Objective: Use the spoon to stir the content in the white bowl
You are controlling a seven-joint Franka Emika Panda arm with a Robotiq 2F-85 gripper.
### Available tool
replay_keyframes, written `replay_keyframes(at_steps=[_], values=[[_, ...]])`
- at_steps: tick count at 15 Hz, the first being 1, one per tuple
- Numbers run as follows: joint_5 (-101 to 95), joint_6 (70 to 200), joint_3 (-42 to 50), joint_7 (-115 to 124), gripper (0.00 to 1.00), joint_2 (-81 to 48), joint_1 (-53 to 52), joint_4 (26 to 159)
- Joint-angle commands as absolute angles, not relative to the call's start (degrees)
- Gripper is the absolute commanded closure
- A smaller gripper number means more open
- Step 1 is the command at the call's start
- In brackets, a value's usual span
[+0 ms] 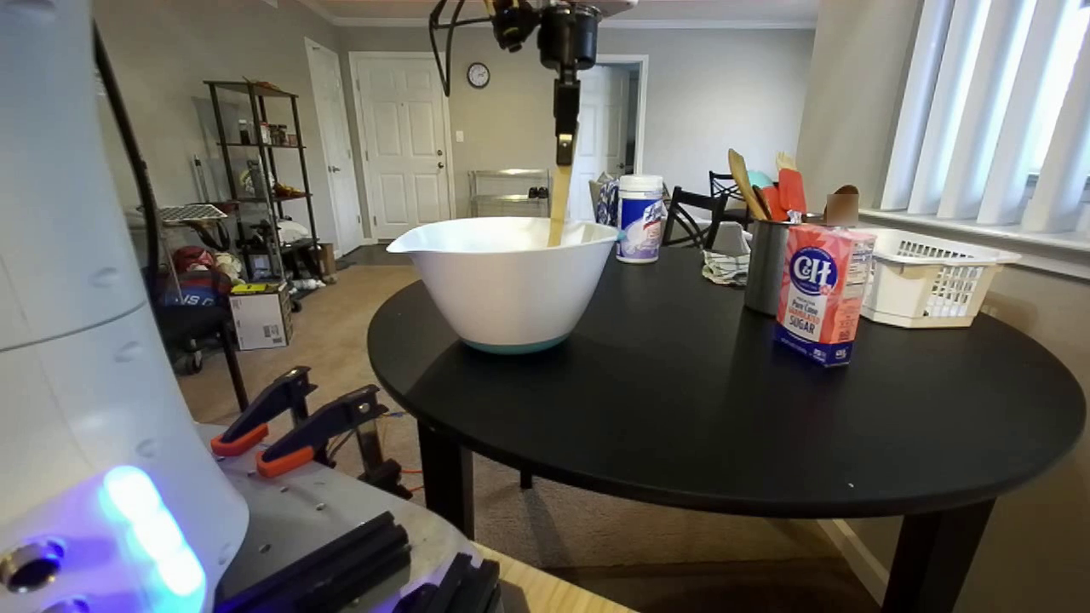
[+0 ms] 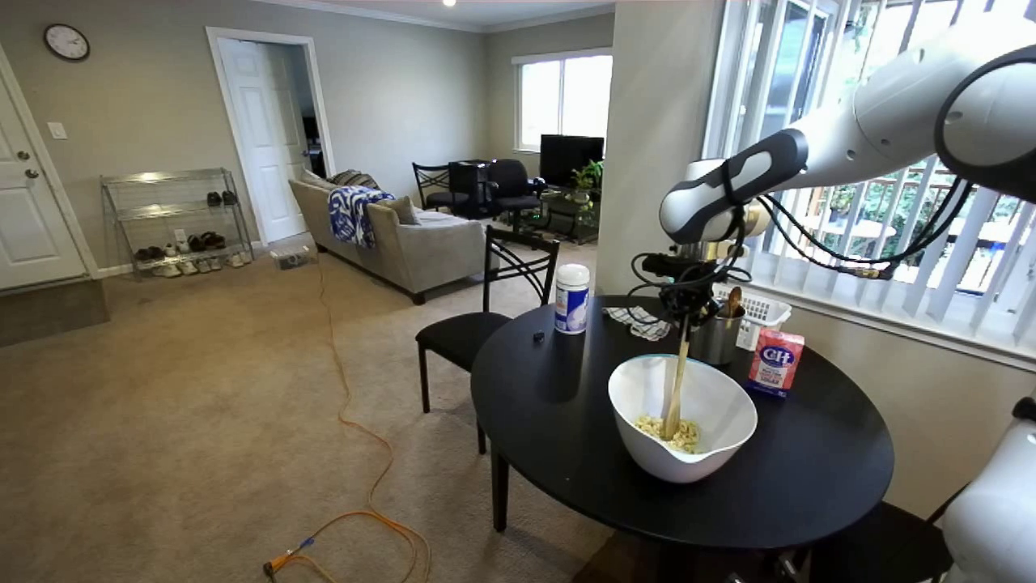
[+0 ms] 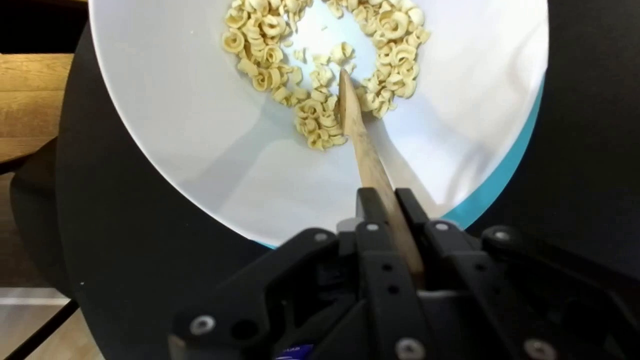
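In an exterior view, the near bench (image 1: 647, 409) lies free right of the white bowl (image 1: 511, 294); sugar carton (image 1: 822, 294), utensil holder (image 1: 764, 268) and basket (image 1: 903, 285) obstruct the right, a canister (image 1: 640, 220) the far side, the spoon (image 1: 559, 200) part of the bowl's mouth.

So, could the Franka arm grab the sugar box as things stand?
Probably not yet: the end effector is closed on the wooden spoon, whose head is down in the white bowl. The sugar box itself stands uncovered, apart from both.
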State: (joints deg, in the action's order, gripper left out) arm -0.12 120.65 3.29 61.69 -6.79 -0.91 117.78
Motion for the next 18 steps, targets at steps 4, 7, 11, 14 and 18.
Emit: replay_keyframes(at_steps=[4,7,11,14,18], values=[[-5.28,111.71,2.92,59.70,0.97,-6.56,-1.01,118.00],[-4.73,108.76,2.24,58.38,0.97,-6.56,-1.20,117.50],[-2.40,107.61,1.08,54.44,0.97,-6.25,-1.41,117.39],[-1.03,107.72,0.37,52.70,0.97,-6.31,-1.80,117.15],[1.19,108.40,-0.23,54.16,0.97,-6.45,-2.24,116.70]])
